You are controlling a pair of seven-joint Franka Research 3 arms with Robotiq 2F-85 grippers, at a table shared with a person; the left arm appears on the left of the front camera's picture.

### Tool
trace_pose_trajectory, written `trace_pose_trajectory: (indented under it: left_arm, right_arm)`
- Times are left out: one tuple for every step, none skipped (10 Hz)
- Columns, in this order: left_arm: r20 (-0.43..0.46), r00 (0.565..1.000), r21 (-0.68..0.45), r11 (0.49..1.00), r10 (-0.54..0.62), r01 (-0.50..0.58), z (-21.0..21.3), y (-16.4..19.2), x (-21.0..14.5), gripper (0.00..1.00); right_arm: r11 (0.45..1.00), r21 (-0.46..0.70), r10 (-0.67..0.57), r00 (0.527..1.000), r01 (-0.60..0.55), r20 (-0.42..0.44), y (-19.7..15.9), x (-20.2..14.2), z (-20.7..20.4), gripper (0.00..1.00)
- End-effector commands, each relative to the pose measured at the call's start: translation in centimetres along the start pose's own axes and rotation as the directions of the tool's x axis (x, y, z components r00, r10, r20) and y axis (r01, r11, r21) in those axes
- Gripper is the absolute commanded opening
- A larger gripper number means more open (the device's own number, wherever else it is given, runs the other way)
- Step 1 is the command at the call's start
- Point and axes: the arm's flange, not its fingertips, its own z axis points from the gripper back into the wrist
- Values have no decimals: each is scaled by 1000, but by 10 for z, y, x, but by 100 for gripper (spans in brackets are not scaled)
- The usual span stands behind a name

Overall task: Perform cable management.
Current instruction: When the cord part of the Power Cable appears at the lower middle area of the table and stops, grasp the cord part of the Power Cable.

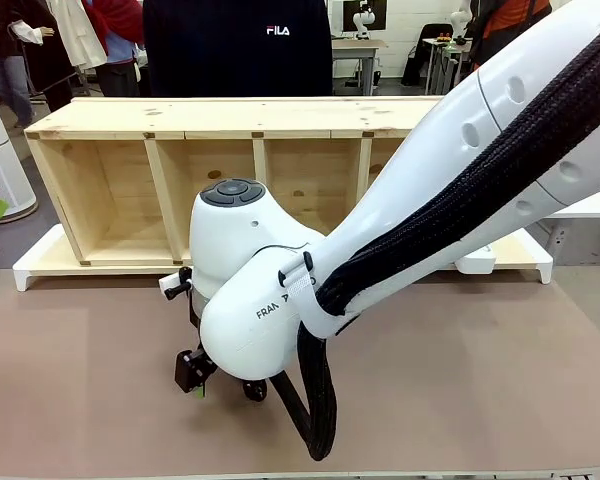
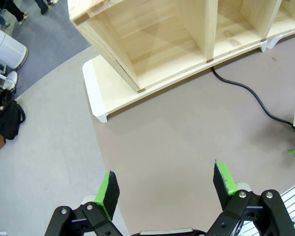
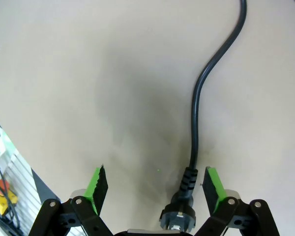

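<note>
Jaws spread wide and empty on both arms, and the plug sits inside the right gripper's span.

We see the plug flat on the table, between the two green pads but closer to one of them than the other. The cable leads straight away from it, so its long axis crosses the closing line and the pads would meet its sides. In the front view that gripper hangs low about midway between the table's near and far edges, left of the middle. Farther off, the cable curves back to the foot of the wooden shelf along the far edge. The left gripper hovers over bare table near the shelf's end, well apart from the cable. We judge the right arm to be the one placed to take the plug, after a slight shift to centre it.
</note>
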Motion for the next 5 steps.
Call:
trace_pose_trajectory:
  left_arm:
    - [4, 1000, 0, 1000, 16, -16, 0, 0, 0, 100]
    - [4, 1000, 0, 1000, 16, -16, 0, 0, 0, 100]
    - [4, 1000, 0, 1000, 16, -16, 0, 0, 0, 100]
    - [4, 1000, 0, 1000, 16, -16, 0, 0, 0, 100]
    - [4, 1000, 0, 1000, 16, -16, 0, 0, 0, 100]
  right_arm:
    - [1000, 13, 6, 999, -5, -52, -1, 4, -4, 100]
    - [1000, 13, 3, 997, -2, -75, -1, 2, -7, 100]
    - [1000, 12, 6, 995, -5, -95, -1, -1, -9, 100]
    - [1000, 11, 4, 994, -3, -107, -2, -2, -10, 100]
    - [1000, 7, -1, 993, 2, -117, -3, -4, -10, 100]
